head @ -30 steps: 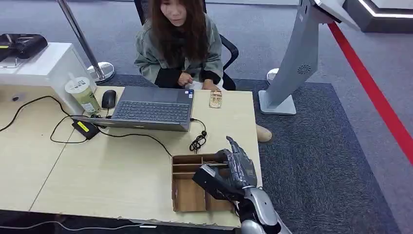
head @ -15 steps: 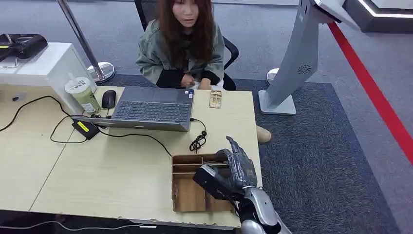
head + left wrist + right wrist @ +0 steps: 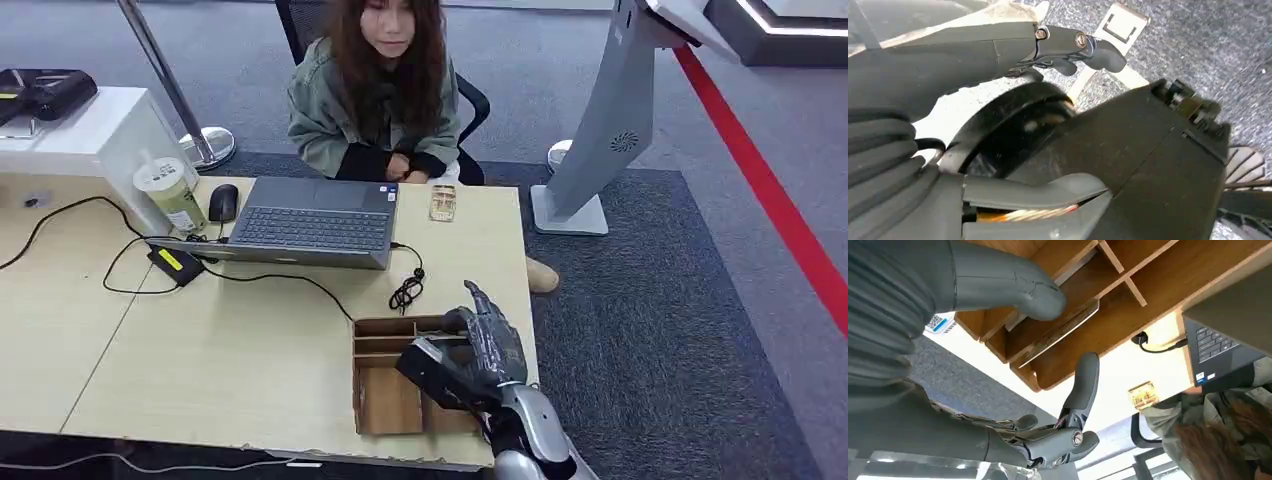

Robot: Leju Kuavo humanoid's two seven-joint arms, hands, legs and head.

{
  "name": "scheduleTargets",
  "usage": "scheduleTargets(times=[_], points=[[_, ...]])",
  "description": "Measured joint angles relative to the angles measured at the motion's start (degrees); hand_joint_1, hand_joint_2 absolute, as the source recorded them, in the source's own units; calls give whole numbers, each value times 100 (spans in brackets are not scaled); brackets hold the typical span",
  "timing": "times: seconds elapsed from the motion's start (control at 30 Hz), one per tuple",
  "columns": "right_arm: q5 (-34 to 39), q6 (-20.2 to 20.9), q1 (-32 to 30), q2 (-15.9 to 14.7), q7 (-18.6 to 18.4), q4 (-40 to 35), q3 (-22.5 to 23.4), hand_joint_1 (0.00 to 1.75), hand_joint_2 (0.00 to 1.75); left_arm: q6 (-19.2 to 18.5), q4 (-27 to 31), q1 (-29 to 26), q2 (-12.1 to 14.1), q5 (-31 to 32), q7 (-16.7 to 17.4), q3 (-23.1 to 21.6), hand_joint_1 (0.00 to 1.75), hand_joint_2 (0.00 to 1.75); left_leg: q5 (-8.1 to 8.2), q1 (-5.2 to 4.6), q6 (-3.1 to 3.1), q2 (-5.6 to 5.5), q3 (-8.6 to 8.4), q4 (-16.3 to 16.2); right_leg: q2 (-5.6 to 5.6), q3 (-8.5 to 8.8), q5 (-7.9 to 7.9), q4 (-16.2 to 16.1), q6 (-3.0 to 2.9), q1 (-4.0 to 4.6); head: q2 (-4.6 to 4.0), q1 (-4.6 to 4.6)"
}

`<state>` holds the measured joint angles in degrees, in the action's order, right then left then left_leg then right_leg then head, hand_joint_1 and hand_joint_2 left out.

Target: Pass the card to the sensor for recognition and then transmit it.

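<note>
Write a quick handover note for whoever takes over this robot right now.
Right hand: over the wooden organizer box, fingers apart, thumb by the card, not gripping it.
Left hand: hangs by the body, holding nothing.
Card: leaning in a box compartment.
Done: nothing yet.
Left: grasp the card, get it recognised, pass it on.

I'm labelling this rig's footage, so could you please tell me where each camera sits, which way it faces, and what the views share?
Head view: high on the body, facing forward and down at the desk; the right hand hovers over the wooden organizer.
Left wrist view: behind the left hand, facing the carpet.
Right wrist view: behind the right hand, facing the organizer's compartments and a flat card.
Shared: head and right wrist views both show organizer, laptop and seated person.
</note>
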<state>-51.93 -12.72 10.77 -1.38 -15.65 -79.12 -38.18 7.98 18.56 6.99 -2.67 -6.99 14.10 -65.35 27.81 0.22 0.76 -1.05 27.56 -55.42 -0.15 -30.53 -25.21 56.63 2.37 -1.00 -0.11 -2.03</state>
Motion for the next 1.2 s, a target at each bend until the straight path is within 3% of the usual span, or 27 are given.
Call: scheduleTargets(times=[0.37,0.7,0.93,1.2], points=[[2,-33,4,0,13,33,0,91,175,-24,-50,-92,15,2,-17,0,0,0,0,0,-1,0,1,0,0,-2,0,0,0,0,0,0],[0,-109,22,0,24,87,0,122,175,-24,-81,-96,15,2,-31,0,0,0,-1,0,-1,1,1,0,0,-3,0,0,0,0,0,0],[-20,-144,23,0,22,90,0,134,175,-24,-90,-98,15,2,-57,0,0,0,-1,0,-1,1,1,0,0,-3,0,0,0,0,0,0],[-28,-159,23,0,24,101,0,136,175,-24,-92,-101,15,2,-101,0,0,0,-1,0,-1,1,1,0,0,-3,0,0,0,0,0,0]])
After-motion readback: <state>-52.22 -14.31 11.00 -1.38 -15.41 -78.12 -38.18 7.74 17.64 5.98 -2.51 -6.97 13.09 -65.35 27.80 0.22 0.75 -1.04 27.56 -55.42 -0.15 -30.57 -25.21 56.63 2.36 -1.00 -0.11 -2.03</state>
